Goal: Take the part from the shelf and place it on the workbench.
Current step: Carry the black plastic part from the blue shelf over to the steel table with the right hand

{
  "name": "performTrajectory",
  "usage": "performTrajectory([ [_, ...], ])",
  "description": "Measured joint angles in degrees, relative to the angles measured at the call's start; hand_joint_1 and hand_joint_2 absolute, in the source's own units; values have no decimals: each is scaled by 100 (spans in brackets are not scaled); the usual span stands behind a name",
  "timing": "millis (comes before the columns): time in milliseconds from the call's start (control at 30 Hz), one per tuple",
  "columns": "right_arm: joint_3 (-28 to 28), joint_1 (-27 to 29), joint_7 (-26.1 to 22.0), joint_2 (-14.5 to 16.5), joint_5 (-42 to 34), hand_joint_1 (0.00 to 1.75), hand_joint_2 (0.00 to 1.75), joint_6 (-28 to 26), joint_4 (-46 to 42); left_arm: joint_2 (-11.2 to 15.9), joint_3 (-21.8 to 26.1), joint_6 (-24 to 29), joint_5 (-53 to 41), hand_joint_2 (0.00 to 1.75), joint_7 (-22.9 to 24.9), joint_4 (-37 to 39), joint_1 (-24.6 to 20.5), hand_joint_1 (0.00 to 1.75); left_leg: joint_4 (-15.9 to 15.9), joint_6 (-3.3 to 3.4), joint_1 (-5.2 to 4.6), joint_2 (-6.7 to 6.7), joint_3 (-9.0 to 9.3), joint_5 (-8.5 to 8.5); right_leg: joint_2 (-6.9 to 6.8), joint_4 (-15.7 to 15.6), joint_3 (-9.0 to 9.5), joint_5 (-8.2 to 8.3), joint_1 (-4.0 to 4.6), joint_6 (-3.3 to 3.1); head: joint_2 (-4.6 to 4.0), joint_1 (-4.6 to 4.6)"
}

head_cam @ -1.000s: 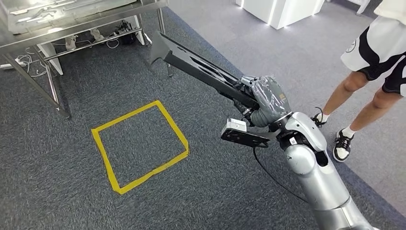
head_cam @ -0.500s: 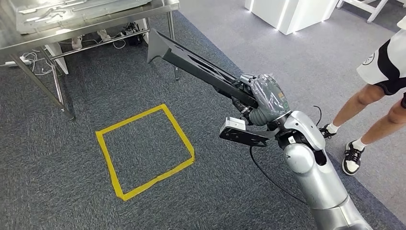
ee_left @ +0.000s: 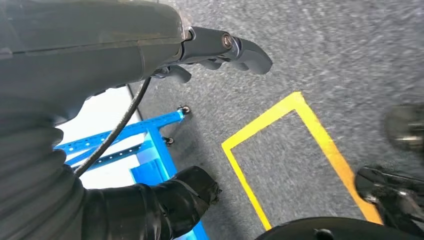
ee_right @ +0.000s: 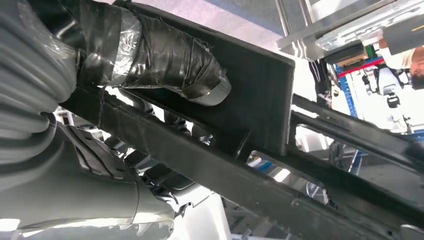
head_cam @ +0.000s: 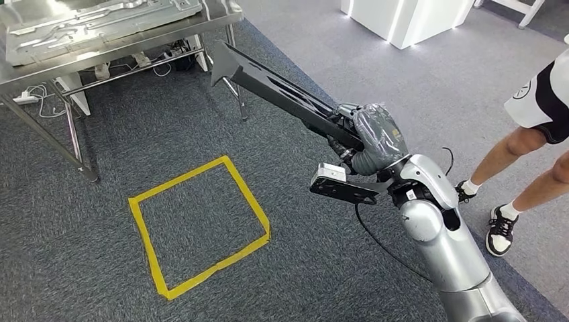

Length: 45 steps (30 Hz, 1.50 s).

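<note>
Grey carpet [head_cam: 80,268], yellow tape square [head_cam: 198,225], white plinth [head_cam: 402,17]

The floor [head_cam: 80,282] is dark grey carpet, with a lighter grey strip on the far right. A square of yellow tape [head_cam: 198,225] is stuck flat on the carpet, near the middle. At the far left stands a shiny metal tabletop [head_cam: 100,50] on thin legs. Long silver metal parts [head_cam: 100,20] lie flat on it. White cables [head_cam: 40,100] lie on the carpet under it.

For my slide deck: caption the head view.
Right hand carries a long black part toward the steel workbench, beside a yellow floor square.
</note>
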Motion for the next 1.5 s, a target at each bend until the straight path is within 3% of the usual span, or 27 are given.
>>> performTrajectory([
  [67, 3, -14, 1, 9, 0, 175, 175, 1, 10, 6, -1, 0, 0, 175, -3, -1, -2, 0, -335, 80, -66, 4, 97, 315, 13, -14, 101, -93, -16, 65, -1, 10],
  [167, 5, -42, -1, 19, -2, 175, 175, 0, 16, 17, -2, 1, -1, 175, -7, -4, -24, 0, -477, 205, -106, -6, 284, 255, 12, 140, 154, -53, -41, 169, 0, 15],
  [233, 6, -82, 0, 19, -8, 175, 175, -1, 27, 23, -2, 1, -2, 175, -8, -3, -32, 0, -544, 278, -83, -28, 449, 203, 7, 641, -131, -46, -54, 205, 0, 20],
  [333, 22, -106, 0, 20, -15, 175, 175, 2, 52, 31, -2, 4, -4, 175, -8, -3, -37, 0, -560, 312, -70, -113, 602, 67, 3, 1517, -839, -434, -86, 269, 0, 22],
  [400, 42, -104, 0, 20, -15, 175, 175, 4, 76, 31, -2, 4, -4, 175, -8, -3, -28, 0, -553, 284, -55, -217, 738, -46, 2, 1528, -1074, -569, -114, 317, 0, 22],
  [433, 48, -105, 0, 20, -15, 175, 175, 4, 85, 31, -2, 4, -4, 175, -8, -2, -23, 0, -542, 261, -41, -280, 818, -110, 14, 1294, -1075, -433, -128, 335, 0, 22],
  [533, 63, -114, 0, 18, -15, 175, 175, 5, 112, 31, -1, 3, -4, 175, -8, -1, -24, 0, -464, 154, -3, -450, 973, -326, 175, 367, -937, 415, -157, 341, 0, 30],
  [567, 72, -121, 0, 18, -15, 175, 175, 7, 123, 32, -1, 3, -4, 175, -8, -1, -26, 0, -448, 115, 1, -495, 974, -380, 207, 235, -910, 578, -152, 311, 0, 32],
  [600, 83, -130, 0, 21, -15, 175, 175, 8, 132, 33, -1, 3, -4, 175, -8, -1, -28, 0, -417, 80, 2, -528, 968, -401, 188, 205, -899, 608, -134, 264, 0, 36],
  [667, 95, -153, 1, 28, -13, 175, 175, 7, 136, 38, -2, 3, -4, 175, -8, -1, -24, 0, -301, 29, 16, -504, 908, -373, 91, 197, -821, 581, -117, 161, 0, 38],
  [733, 98, -170, 1, 33, -10, 175, 175, 5, 136, 44, -1, 4, -4, 175, -8, 1, -24, 0, 135, -20, 20, -277, 680, -337, -3, 159, -712, 518, -103, 74, 0, 29],
  [800, 103, -176, 0, 36, -10, 175, 175, 4, 137, 47, 1, 5, -4, 175, -8, 3, -28, 0, 798, -63, 22, -55, 236, -528, -101, 126, -598, 429, -74, 24, 0, 19],
  [867, 113, -177, 0, 37, -11, 175, 175, 4, 138, 47, 1, 5, -3, 175, -8, 11, -26, 0, 1196, -70, 27, -4, -164, -810, -207, 118, -479, 320, -42, 1, 0, 20],
  [900, 118, -177, 0, 37, -11, 175, 175, 4, 138, 47, 1, 5, -2, 175, -8, 16, -21, 0, 1160, -53, 23, 3, -246, -822, -262, 118, -411, 263, -23, -6, 0, 20],
  [933, 123, -178, 0, 38, -11, 175, 175, 4, 138, 47, 1, 5, -2, 175, -8, 20, -15, 0, 945, -14, 14, 18, -235, -692, -319, 117, -334, 204, 0, -12, 0, 20],
  [1000, 127, -180, 0, 40, -11, 175, 175, 4, 140, 55, 1, 7, -2, 175, -8, 21, 0, 0, 247, 137, -47, 160, -48, -157, -431, 110, -181, 85, 47, -14, 0, 27],
  [1033, 130, -181, -1, 42, -11, 175, 175, 5, 144, 63, 1, 11, -2, 175, -8, 21, 0, 0, -24, 207, -101, 239, 29, 7, -476, 100, -116, 28, 56, 5, 0, 31],
  [1067, 132, -184, -1, 44, -11, 175, 175, 5, 147, 71, 0, 15, -2, 175, -8, 21, -4, 0, -190, 258, -150, 295, 90, 88, -520, 84, -57, -27, 54, 36, 0, 36],
  [1133, 137, -193, 0, 54, -11, 175, 175, 5, 151, 83, 0, 20, -2, 175, -8, 21, -10, 0, -316, 283, -195, 249, 175, 14, -581, 115, 65, -61, 31, 113, 0, 42],
  [1200, 138, -216, 1, 68, -11, 175, 175, 4, 150, 86, 1, 20, -2, 175, -8, 21, -4, 0, -434, 322, -159, 134, 366, 61, -489, 279, 116, -72, 3, 172, 0, 47],
  [1233, 138, -235, 1, 73, -11, 175, 175, 3, 150, 87, 1, 20, -2, 175, -8, 21, -11, 0, -459, 348, -140, 76, 454, 78, -359, 461, 42, -106, -12, 198, 0, 49],
  [1300, 139, -251, 0, 74, -14, 175, 175, 2, 151, 87, 1, 22, -2, 175, -8, 21, -39, 0, -473, 371, -111, -33, 562, 55, -98, 1060, -340, -294, -37, 244, 0, 54],
  [1367, 142, -236, 0, 73, -15, 175, 175, 2, 155, 84, 1, 23, -2, 175, -8, 22, -55, 0, -467, 352, -95, -177, 626, -17, -35, 1547, -794, -591, -64, 302, 0, 52],
  [1400, 143, -227, 0, 73, -15, 175, 175, 2, 157, 80, 1, 22, -2, 175, -8, 24, -50, 0, -462, 335, -85, -261, 678, -64, -32, 1584, -937, -671, -81, 328, 0, 52],
  [1433, 143, -222, 0, 73, -15, 175, 175, 2, 159, 75, 1, 21, -2, 175, -8, 27, -41, 0, -453, 314, -72, -347, 742, -121, -23, 1452, -1004, -633, -97, 353, 0, 52],
  [1467, 143, -221, 0, 73, -15, 175, 175, 2, 160, 68, 1, 21, -2, 175, -8, 30, -29, 0, -439, 287, -55, -429, 814, -185, 7, 1180, -1008, -448, -114, 378, 0, 53],
  [1500, 143, -220, 0, 68, -15, 175, 175, 2, 165, 63, 1, 20, -2, 175, -8, 33, -13, 0, -422, 257, -39, -503, 863, -254, 92, 835, -992, -96, -137, 401, 0, 56],
])
